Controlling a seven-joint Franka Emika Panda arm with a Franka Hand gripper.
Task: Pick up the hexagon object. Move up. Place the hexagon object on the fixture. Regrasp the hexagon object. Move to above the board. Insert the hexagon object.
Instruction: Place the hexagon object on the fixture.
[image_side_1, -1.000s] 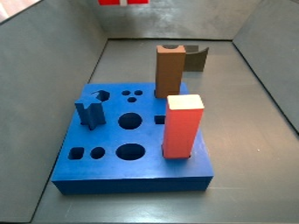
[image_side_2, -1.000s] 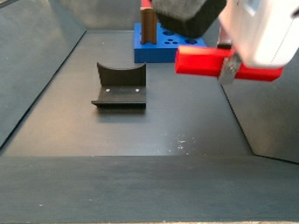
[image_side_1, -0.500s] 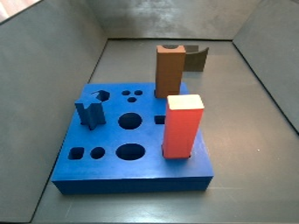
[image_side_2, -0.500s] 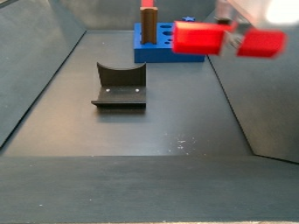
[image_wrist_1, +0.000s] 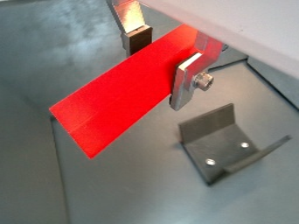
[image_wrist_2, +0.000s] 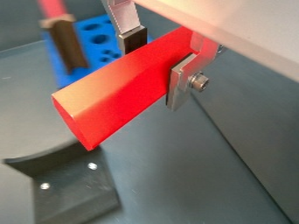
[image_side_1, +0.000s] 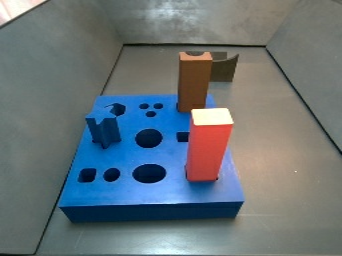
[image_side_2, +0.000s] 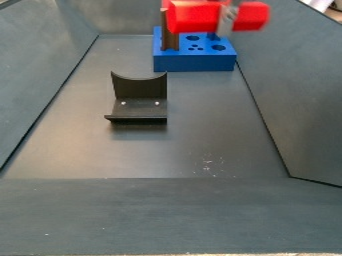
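Observation:
My gripper (image_wrist_1: 162, 66) is shut on the hexagon object (image_wrist_1: 117, 101), a slim bright red rod held crosswise between the silver fingers (image_wrist_1: 187, 79). Both wrist views show this grasp (image_wrist_2: 156, 66), with the rod (image_wrist_2: 111, 96) in the air above the grey floor. In a side view the rod (image_side_2: 195, 17) and gripper (image_side_2: 229, 15) hang high, in front of the blue board (image_side_2: 197, 52). The fixture (image_side_2: 136, 100) stands on the floor nearer that camera, apart from the rod. It also shows in both wrist views (image_wrist_1: 228, 144) (image_wrist_2: 70, 184). The other side view shows the board (image_side_1: 134, 190) but not the gripper.
On the board stand a brown post (image_side_1: 194, 80), a thick square red block with a pale top (image_side_1: 209, 145) and a small blue peg (image_side_1: 102, 130). The fixture (image_side_1: 226, 66) stands behind the post. Grey walls enclose the floor on each side.
In the side view the gripper with the red rod has moved left and farther back, from the right wall to in front of the board. The board, blocks and fixture have not moved.

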